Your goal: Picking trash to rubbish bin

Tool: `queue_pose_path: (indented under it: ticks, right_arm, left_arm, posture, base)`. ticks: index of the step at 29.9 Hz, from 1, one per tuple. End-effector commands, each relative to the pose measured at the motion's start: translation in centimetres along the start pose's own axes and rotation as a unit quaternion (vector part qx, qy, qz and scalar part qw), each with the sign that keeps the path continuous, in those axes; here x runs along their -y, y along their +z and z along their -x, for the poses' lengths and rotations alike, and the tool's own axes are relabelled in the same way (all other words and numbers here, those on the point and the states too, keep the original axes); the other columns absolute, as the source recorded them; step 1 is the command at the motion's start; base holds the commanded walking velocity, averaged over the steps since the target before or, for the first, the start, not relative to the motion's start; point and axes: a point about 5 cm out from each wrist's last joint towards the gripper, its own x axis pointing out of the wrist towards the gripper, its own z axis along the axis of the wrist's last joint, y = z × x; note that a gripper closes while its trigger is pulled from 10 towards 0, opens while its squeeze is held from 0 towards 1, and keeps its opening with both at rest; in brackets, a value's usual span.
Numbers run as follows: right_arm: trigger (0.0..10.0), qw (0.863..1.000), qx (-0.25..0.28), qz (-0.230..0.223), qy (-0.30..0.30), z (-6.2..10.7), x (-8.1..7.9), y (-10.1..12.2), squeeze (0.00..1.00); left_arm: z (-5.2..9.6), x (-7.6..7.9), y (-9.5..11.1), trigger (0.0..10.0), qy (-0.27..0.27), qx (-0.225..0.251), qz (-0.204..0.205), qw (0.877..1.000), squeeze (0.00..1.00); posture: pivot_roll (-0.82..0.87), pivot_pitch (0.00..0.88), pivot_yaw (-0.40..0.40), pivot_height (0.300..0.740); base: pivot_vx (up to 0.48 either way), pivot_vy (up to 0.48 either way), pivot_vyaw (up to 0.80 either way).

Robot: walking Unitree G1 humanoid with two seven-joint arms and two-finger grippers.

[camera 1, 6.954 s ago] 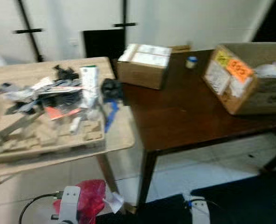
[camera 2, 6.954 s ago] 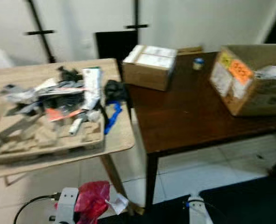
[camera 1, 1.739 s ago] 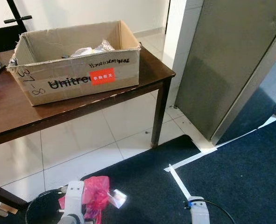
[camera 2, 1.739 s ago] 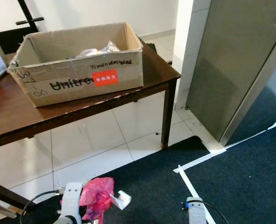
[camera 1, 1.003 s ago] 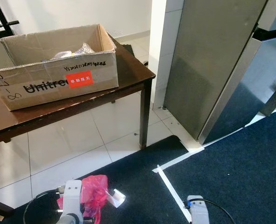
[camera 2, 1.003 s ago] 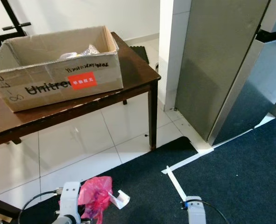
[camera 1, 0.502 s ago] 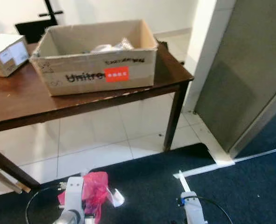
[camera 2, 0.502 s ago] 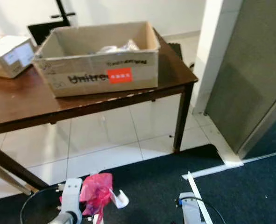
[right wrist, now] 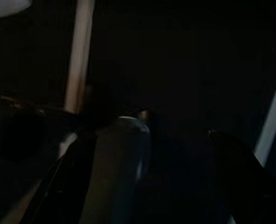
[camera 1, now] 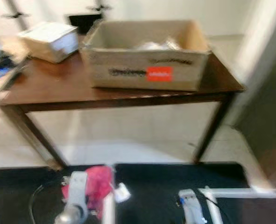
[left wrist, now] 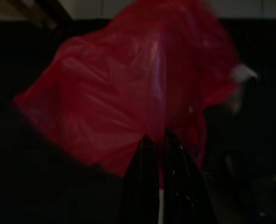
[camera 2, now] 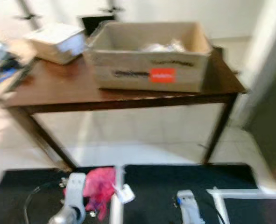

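Fingers (left wrist: 145,186) of the left gripper (left wrist: 157,140) are pinched narrowly on a red bag (camera 1: 96,183) at lower left, below a blurred table (camera 1: 58,88); the right gripper's state cannot be told.

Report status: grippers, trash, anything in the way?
Left gripper fingers pinched shut on red plastic bag, carried low. Right gripper open, idle. Brown table with cardboard box dead ahead; view blurred.

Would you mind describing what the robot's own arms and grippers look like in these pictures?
The left arm is a silver-grey, rounded casing with a thin black cable looping off its side. The right arm is similar, with a small blue mark near its end and a black cable curving away. The left gripper has two long, glossy black fingers. The right wrist view is too dark to describe that gripper.
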Motion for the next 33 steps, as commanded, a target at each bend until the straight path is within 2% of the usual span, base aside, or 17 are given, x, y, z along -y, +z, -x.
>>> queue_pose_path:
  ticks: [1,2,6,27,33]
  right_arm:
    - [10.0,0.999,-0.009,-0.023,-0.023,0.08,0.07,-0.7,0.0]
    - [10.0,0.999,-0.008,-0.033,-0.028,0.1,0.2,-0.71,0.0]
    - [10.0,0.999,-0.011,-0.022,-0.028,0.11,0.19,-0.8,0.0]
    - [10.0,0.999,-0.012,-0.03,-0.03,0.12,-0.13,-1.12,0.0]
    - [10.0,0.999,-0.012,-0.032,-0.031,0.12,-0.12,-1.12,0.0]
  left_arm:
    - [0.19,-0.4,-0.39,10.0,0.001,-0.006,0.0,1.0,0.0]
    - [0.17,-0.38,-0.32,10.0,0.0,-0.004,0.0,1.0,0.0]
    - [0.05,-0.32,0.01,10.0,-0.005,-0.004,-0.011,1.0,0.0]
    - [-0.05,-0.22,0.19,10.0,-0.019,-0.008,-0.008,1.0,0.0]
    - [-0.03,-0.21,0.19,10.0,-0.022,-0.006,-0.006,1.0,0.0]
  posture:
    - [-0.07,0.114,0.057,0.74]
    - [-0.07,0.115,0.057,0.74]
    - [-0.07,0.111,0.065,0.74]
    - [-0.06,0.1,0.073,0.74]
    - [-0.07,0.101,0.074,0.74]
  base:
    - [0.0,0.0,0.0]
    - [0.0,0.0,0.0]
    - [0.0,0.0,0.0]
    - [0.0,0.0,0.0]
    - [0.307,0.0,0.0]
